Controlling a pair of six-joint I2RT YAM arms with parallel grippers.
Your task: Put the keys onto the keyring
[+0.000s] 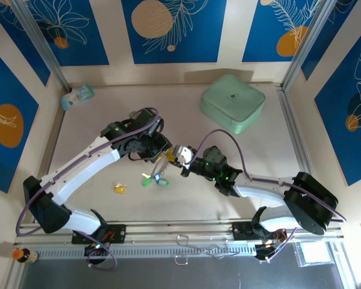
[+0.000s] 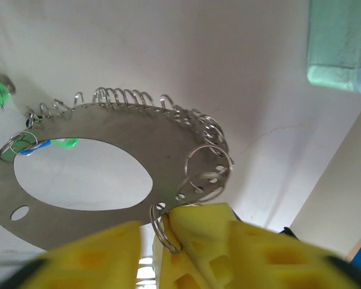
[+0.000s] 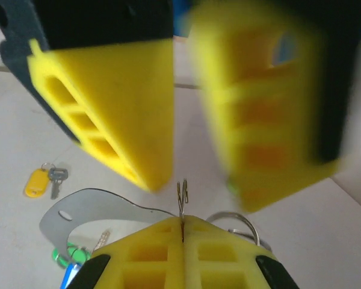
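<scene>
Right gripper (image 3: pixel 182 232) clamped tight on an edge loop of the keyring (image 2: pixel 108 123), plate held over mid tabletop (image 1: pixel 186 108), left gripper (image 2: pixel 151 232) at its 9 o'clock, jaws slightly apart, green and blue keys (image 1: pixel 154 179) lying at 7 o'clock, yellow key (image 1: pixel 120 188) farther at 8 o'clock

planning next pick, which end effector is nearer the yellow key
Left. Left end effector sits up-right of the yellow key; right end effector lies farther right beyond it.

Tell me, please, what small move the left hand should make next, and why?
Probably close the left hand on the small ring: its fingers stand apart, and the right hand is shut on that ring.
</scene>
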